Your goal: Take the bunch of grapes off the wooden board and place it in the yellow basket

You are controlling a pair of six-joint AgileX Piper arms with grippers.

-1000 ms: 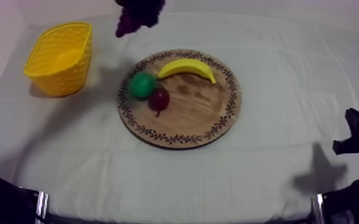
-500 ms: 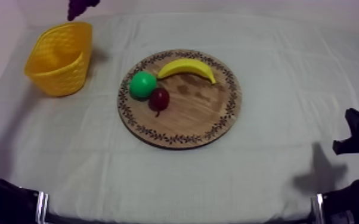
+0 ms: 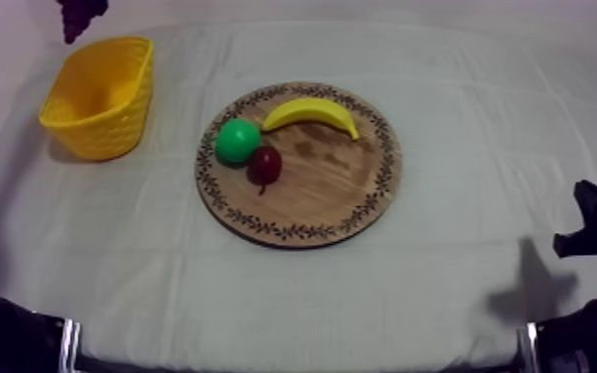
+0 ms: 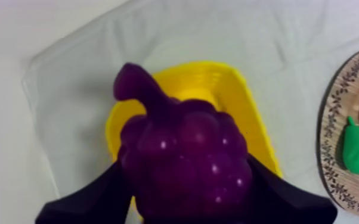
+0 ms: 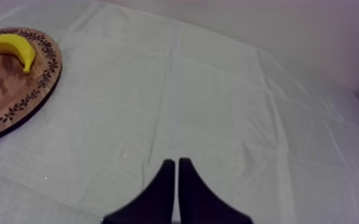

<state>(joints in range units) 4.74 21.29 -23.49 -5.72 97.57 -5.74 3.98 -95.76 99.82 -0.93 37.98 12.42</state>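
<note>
The bunch of grapes (image 4: 182,161) is held in the air by the left end effector (image 4: 185,205), which is clamped round it, just over the yellow basket (image 4: 244,104). Before release, it is best centred over the opening and lowered, so that the rim is not struck. The right end effector (image 5: 175,170) is closed and empty, well above the table (image 5: 217,89).

Creased grey-white cloth (image 3: 461,288), pale wall (image 5: 277,24) behind
</note>
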